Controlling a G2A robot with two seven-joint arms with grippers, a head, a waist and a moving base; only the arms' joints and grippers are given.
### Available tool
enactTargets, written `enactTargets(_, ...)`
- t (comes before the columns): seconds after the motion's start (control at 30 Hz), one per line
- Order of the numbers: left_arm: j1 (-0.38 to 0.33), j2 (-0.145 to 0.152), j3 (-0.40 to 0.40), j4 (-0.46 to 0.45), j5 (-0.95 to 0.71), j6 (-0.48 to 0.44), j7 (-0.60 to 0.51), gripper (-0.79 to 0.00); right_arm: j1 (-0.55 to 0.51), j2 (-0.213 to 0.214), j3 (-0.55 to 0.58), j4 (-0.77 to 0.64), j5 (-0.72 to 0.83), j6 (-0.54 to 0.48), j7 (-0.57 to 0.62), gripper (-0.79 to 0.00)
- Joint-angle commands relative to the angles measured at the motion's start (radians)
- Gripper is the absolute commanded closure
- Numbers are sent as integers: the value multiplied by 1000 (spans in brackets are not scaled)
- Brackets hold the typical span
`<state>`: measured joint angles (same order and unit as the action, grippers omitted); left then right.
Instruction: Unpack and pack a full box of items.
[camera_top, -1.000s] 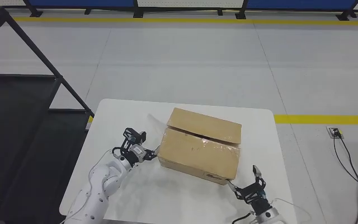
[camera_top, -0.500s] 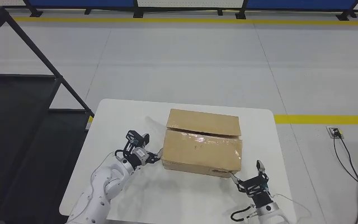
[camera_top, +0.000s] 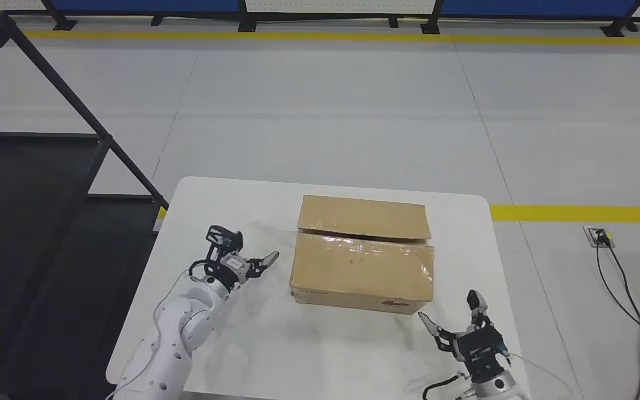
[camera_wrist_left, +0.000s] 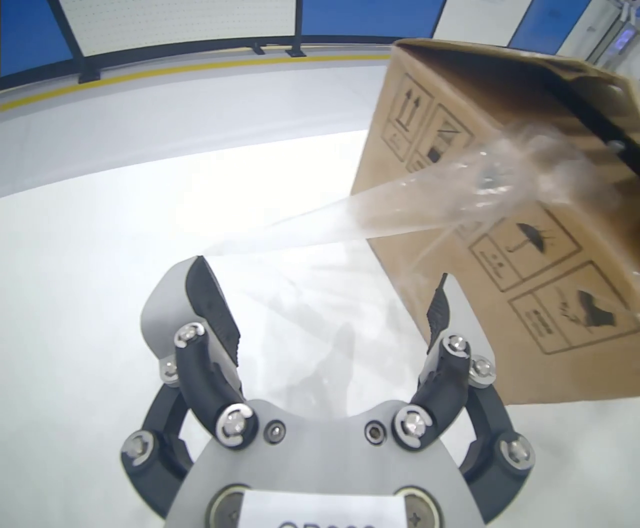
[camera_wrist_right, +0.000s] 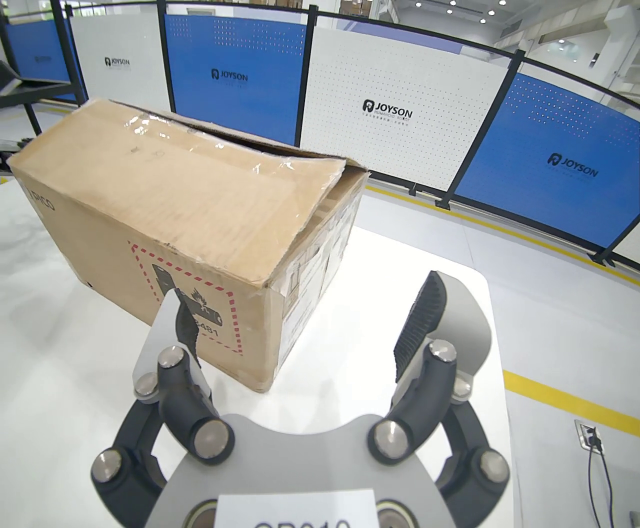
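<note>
Both gape — left gripper, right gripper — beside a cardboard box, tape seemingly loose.

Lighting: bright and even, from overhead; lamps show at the ceiling in the right wrist view. The white table is close to washed out. The box casts only a thin, soft shadow at its base. Glare: sheen on the tape across the box top and on the loose strand. Distortion: both wrist views bow straight lines near the edges; the fence curves.
</note>
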<state>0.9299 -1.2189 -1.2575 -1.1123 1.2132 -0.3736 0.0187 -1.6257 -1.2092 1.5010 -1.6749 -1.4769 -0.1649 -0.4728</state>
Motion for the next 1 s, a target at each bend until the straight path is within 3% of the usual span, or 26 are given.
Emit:
enactTargets(0.0,-28,-3,17,31,40,25,9,-785,-13,2,14,-7,8,-9,-12,-785)
enactTargets(0.23,-91,-13,73,122,114,-18,36,-785,-49,2,38,-24,24,8,-24,-785)
enactTargets(0.43,-129,-29,114,176,130,32,56,-785,-55,1,43,-27,25,14,-13,-785)
enactTargets(0.73,-234,-101,227,326,73,188,134,-785,-64,1,51,-52,14,23,4,-785)
enactTargets(0.97,-274,-131,259,411,65,245,216,-785,-71,1,54,-63,9,28,9,-785)
